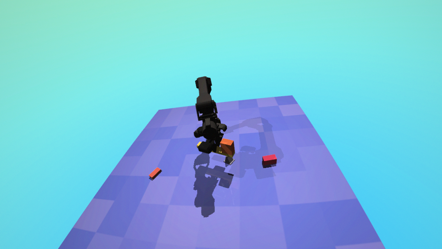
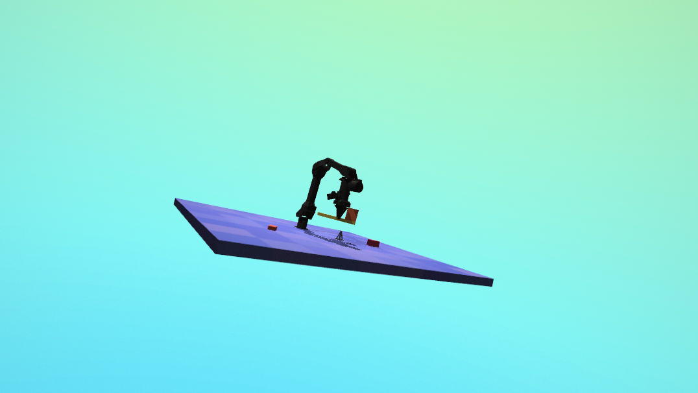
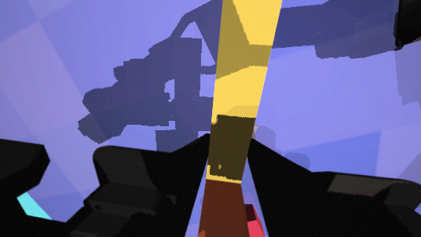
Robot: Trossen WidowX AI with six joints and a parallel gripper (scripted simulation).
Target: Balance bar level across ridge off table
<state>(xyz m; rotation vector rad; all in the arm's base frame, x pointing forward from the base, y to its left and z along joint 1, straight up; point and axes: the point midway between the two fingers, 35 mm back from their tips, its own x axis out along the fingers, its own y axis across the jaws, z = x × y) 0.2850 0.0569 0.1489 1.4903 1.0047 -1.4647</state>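
Note:
The yellow bar (image 1: 221, 151) (image 2: 324, 214) (image 3: 239, 90) carries an orange block (image 1: 227, 148) (image 2: 351, 215) (image 3: 221, 208) at one end. My gripper (image 1: 206, 147) (image 2: 338, 217) (image 3: 228, 140) is shut on the bar between its bare end and the block. The bar hangs above the table, roughly parallel to it in the exterior view. The small grey ridge (image 1: 229, 160) (image 2: 339, 237) stands on the table below, with a gap to the bar. In the top view it shows just below the block end; in the exterior view it shows beneath my fingers. The fingers hide part of the bar.
A red block (image 1: 269, 160) (image 2: 373, 242) (image 3: 255, 229) lies on the table (image 1: 197, 229) (image 2: 234, 234), right of the ridge in the top and exterior views. A smaller orange-red block (image 1: 155, 173) (image 2: 272, 227) lies to the left. Arm shadows cross the table around the ridge.

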